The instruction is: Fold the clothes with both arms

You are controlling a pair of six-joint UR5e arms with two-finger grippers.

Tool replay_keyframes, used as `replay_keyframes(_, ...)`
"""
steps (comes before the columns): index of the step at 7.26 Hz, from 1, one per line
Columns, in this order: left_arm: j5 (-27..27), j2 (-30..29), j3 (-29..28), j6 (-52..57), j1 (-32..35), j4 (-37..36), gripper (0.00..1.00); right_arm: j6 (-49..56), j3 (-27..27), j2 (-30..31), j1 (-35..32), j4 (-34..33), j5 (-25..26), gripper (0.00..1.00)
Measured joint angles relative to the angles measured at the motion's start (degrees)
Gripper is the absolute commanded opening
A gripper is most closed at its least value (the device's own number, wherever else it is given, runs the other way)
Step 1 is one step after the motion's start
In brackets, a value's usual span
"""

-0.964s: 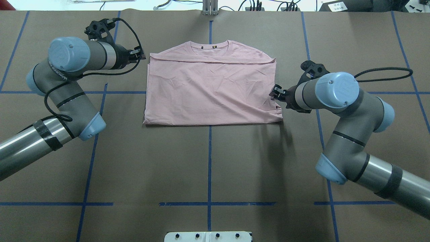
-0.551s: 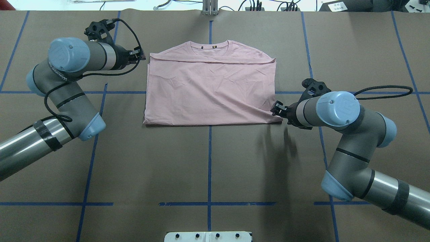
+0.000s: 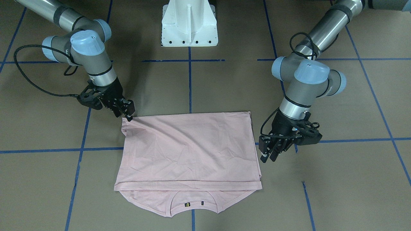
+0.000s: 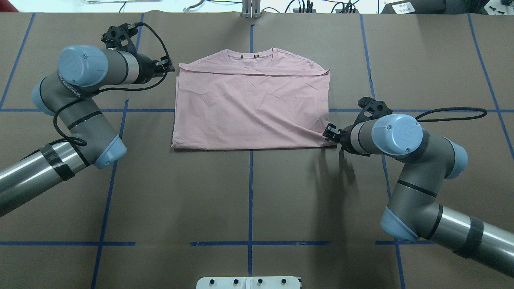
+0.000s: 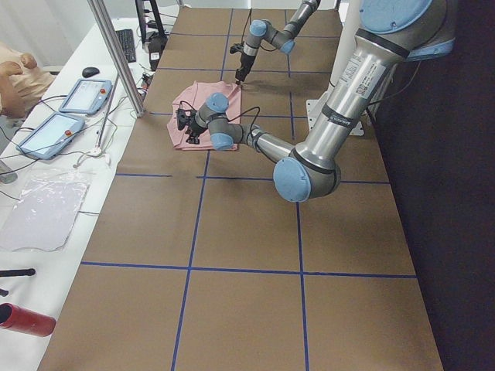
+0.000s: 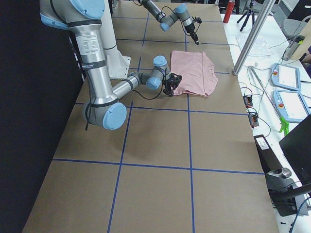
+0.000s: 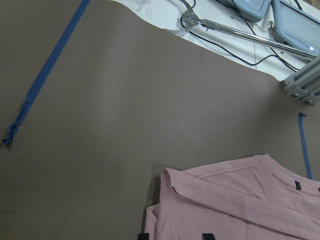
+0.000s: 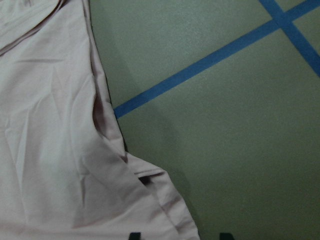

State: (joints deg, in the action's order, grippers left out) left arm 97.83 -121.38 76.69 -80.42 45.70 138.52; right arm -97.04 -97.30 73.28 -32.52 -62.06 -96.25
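Observation:
The pale pink T-shirt (image 4: 249,108) lies folded flat at mid-table, plain side up, collar at the far edge. No print shows. My left gripper (image 4: 170,66) is open beside the shirt's far left corner; in the front view (image 3: 269,154) it hangs just off that edge. In the left wrist view the shirt corner (image 7: 240,205) lies between its tips. My right gripper (image 4: 329,133) is open at the shirt's near right corner, also in the front view (image 3: 128,113). In the right wrist view the corner (image 8: 60,150) lies between its tips.
The brown table carries blue tape lines (image 4: 250,192). The white pedestal base (image 4: 249,282) stands at the near edge. An aluminium post (image 4: 251,10), cables and tablets (image 5: 81,97) sit past the far edge. A red bottle (image 5: 27,319) lies off the table.
My right gripper has moved along the shirt's right edge toward the near side, from mid-edge down to the near right corner. The left arm and the shirt have not moved.

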Motion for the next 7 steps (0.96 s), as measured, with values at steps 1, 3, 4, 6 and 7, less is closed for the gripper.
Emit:
replay_keyframes(1,-0.01,0.0,0.03,0.0,0.0,0.0,0.46,0.01,0.12,-0.03,0.0,0.01,0.13,0.0)
replay_keyframes(3,-0.01,0.02,0.04,0.0,0.0,0.0,0.46,0.01,-0.06,-0.02,-0.01,0.01,0.18,0.0)
replay_keyframes(4,0.01,0.08,0.07,0.02,0.01,0.0,0.46,0.03,-0.36,0.01,-0.04,0.03,0.11,0.0)
replay_keyframes(6,0.12,0.96,1.18,0.06,0.07,0.04,0.46,-0.4,-6.24,3.18,0.43,-0.27,-0.3,0.0)
replay_keyframes(7,0.17,1.36,1.92,0.03,0.08,0.02,0.46,-1.54,-11.89,7.39,2.22,-0.37,-0.52,0.0)
